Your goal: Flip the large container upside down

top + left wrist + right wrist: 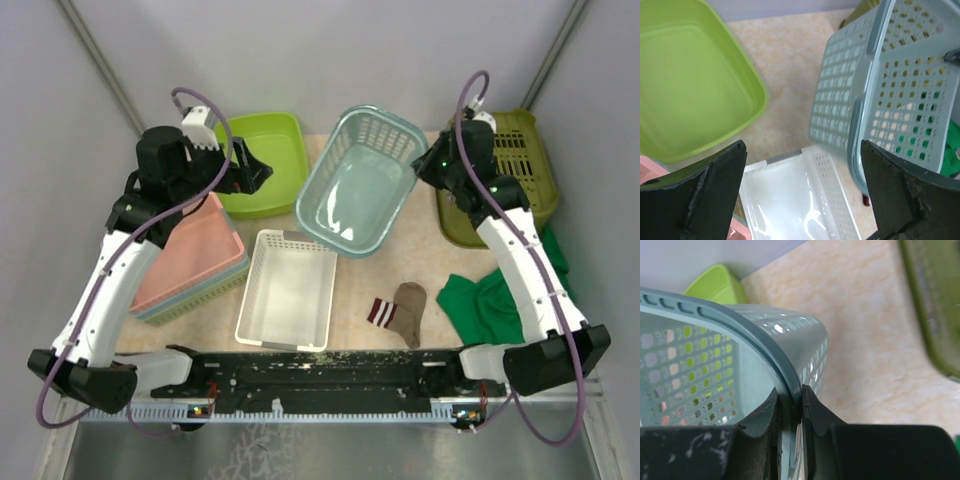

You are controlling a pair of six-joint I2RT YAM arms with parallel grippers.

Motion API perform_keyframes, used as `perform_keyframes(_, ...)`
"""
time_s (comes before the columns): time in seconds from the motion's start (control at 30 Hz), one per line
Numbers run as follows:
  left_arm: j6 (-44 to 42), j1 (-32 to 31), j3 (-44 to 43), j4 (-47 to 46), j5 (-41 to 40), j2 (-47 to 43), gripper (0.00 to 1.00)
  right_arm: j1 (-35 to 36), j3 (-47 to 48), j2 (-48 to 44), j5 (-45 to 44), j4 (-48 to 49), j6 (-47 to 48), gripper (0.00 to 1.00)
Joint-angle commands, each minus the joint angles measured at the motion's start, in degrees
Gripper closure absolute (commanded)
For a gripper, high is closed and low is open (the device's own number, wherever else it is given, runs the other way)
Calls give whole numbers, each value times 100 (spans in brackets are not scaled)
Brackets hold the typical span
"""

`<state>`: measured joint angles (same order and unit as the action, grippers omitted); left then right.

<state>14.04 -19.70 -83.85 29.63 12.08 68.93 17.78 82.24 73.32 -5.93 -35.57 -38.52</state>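
Where the right end effector [800, 394] pinches its rim, the perforated teal basket [352, 190] tilts.

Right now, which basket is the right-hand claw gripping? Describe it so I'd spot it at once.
At the back of the table, midway between the lime tub and the olive crate, is a pale teal basket. It alone is tilted, its rim pinched by the right gripper.

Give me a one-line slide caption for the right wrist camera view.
Right hand clamped on the rim of the teal basket, green tub beyond, beige tabletop below.
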Motion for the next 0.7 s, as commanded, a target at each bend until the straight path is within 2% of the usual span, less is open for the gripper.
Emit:
perform_keyframes(0.0,-37,-55,251,7,761,345,1,-609,682,65,148,-302,971,100)
perform_keyframes(0.2,119,-778,451,261,367,862,1,-925,1047,634,316,-678,1956,100)
perform_keyframes(0.37,366,-1025,1157,334,747,966,1,-934,1291,1289,449,-837,2490,100)
perform_keyframes(0.5,561,-1341,1782,285,824,951,1,-934,1269,1650,657,-521,2869,100)
perform_keyframes(0.63,743,-1466,2105,211,563,1121,1,-934,1457,2041,255,-435,3084,100)
perform_keyframes(0.67,801,-1466,2192,153,449,1151,1,-934,1517,2076,119,-460,3098,91)
